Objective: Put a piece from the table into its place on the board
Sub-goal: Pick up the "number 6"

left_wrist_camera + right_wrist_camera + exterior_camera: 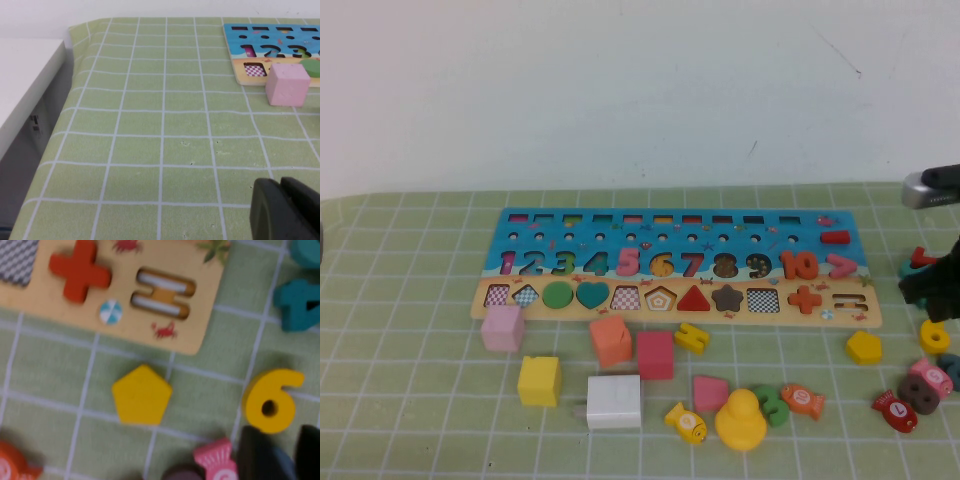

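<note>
The piece, a yellow "6" (934,336), lies flat on the green mat, right of the board's right end. In the right wrist view the 6 (270,400) sits just ahead of the gap between my right gripper's dark fingers. My right gripper (287,455) is open and empty, and in the high view it (932,312) hovers right over the 6. The board (840,300) lies across the middle of the mat; its corner with the equals cut-out (205,315) is close by. My left gripper (287,210) is shut and empty, well above the table, off to the left of the board (240,75).
A yellow pentagon (864,347) (142,395), a pink fish (931,377) (217,462), a red fish (894,411) and a teal 4 (300,302) lie around the 6. Cubes (539,380), a yellow equals sign and a yellow duck (741,420) lie before the board. A pink cube (287,84) stands by the board's left end.
</note>
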